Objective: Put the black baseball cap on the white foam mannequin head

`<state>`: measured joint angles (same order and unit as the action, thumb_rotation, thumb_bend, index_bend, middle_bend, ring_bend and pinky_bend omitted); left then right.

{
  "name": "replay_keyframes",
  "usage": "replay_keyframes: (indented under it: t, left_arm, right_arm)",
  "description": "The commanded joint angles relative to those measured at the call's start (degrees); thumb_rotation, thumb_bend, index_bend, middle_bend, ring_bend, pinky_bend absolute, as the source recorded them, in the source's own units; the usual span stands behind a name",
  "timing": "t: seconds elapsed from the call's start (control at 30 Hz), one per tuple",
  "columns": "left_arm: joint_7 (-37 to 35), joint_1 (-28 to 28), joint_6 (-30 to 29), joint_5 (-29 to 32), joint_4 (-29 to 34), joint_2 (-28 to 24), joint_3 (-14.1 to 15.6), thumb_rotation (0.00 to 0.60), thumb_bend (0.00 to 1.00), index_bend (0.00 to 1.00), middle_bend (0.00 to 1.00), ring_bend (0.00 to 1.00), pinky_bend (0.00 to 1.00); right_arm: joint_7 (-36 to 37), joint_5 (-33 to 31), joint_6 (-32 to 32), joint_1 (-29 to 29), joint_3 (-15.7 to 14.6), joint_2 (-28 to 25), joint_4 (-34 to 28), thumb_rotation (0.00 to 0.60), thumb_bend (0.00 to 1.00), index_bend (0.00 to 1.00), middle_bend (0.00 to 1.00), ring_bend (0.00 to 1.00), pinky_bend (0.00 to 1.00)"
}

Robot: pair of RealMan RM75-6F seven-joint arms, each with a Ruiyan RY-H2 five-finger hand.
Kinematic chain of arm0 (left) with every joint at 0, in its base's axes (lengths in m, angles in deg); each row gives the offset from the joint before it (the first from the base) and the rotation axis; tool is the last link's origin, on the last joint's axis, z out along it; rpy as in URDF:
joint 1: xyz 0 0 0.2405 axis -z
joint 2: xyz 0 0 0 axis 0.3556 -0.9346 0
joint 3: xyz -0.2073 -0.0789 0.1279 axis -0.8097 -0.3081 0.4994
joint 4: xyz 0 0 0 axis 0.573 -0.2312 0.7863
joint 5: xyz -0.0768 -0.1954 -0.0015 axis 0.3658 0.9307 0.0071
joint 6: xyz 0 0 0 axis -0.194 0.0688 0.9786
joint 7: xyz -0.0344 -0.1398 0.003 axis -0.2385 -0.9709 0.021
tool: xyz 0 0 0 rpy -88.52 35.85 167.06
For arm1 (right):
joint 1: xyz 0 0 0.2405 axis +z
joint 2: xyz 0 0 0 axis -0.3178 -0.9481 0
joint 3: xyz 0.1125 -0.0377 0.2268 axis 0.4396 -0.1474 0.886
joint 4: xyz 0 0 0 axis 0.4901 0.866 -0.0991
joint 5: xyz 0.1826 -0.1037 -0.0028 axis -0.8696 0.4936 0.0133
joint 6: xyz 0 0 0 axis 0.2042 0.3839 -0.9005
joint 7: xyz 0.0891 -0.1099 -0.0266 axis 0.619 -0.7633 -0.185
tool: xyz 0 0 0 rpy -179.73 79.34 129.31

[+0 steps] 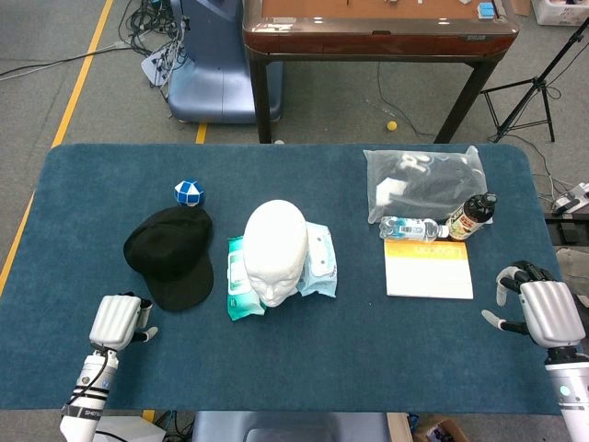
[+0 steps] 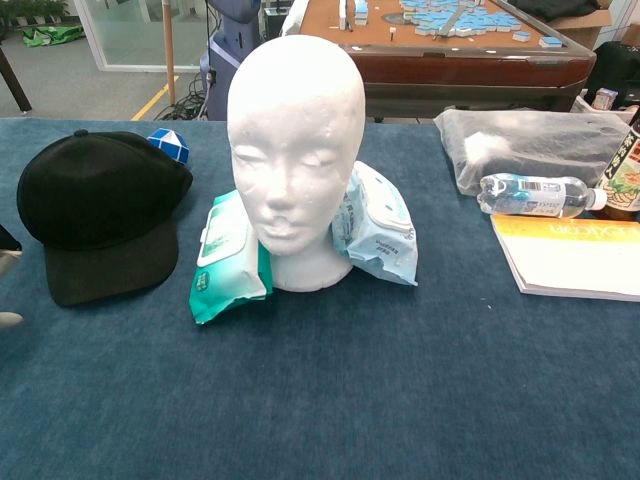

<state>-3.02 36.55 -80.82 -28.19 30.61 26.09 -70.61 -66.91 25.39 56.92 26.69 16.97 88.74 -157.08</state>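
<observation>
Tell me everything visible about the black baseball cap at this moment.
The black baseball cap is plain matte fabric with a rounded crown, a small button on top and a flat brim pointing toward the robot. It lies right way up on the blue cloth-covered table, left of the white foam mannequin head, not yet on it. A small blue-and-white puzzle ball sits just behind its crown. The left robot hand is just short of the brim, not touching it.
</observation>
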Motion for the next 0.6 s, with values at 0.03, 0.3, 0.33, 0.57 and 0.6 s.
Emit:
replay_keyframes:
  t: [0.03, 0.3, 0.33, 0.57, 0.6]
  left_arm:
    - [0.5, 0.5, 0.5, 0.7, -0.4, 0.9, -0.3, 0.600, 0.08, 0.85, 0.88, 0.56, 0.60]
    - [1.1, 2.5, 2.3, 3.1, -1.4, 2.7, -1.7, 0.600, 0.08, 0.85, 0.88, 0.56, 0.60]
    - [1.3, 2.8, 2.7, 3.4, -1.6, 3.0, -1.8, 0.600, 0.08, 0.85, 0.88, 0.56, 0.60]
    - [2.6, 4.8, 4.6, 5.2, -3.1, 4.5, -2.5, 0.600, 0.08, 0.85, 0.88, 0.56, 0.60]
    - [2.7, 5.0, 4.6, 5.3, -3.4, 4.8, -2.6, 0.600, 0.08, 0.85, 0.88, 0.55, 0.60]
  right_arm:
    - [0.0, -0.1, 0.0, 0.0, 0.0, 0.0, 0.0, 0.600, 0.00, 0.67, 0.44, 0.24, 0.32]
    - [0.0, -0.1, -0.2, 0.1, 0.0, 0.1, 0.1, 0.600, 0.00, 0.67, 0.44, 0.24, 0.32]
    - [0.0, -0.1, -0.2, 0.1, 0.0, 0.1, 0.1, 0.600, 0.00, 0.67, 0.44, 0.24, 0.32]
    - [0.1, -0.1, -0.1, 0.1, 0.0, 0.1, 0.1, 0.600, 0.00, 0.67, 0.44, 0.24, 0.32]
    - [0.1, -0.1, -0.1, 0.1, 0.0, 0.0, 0.0, 0.600, 0.00, 0.67, 0.44, 0.24, 0.32]
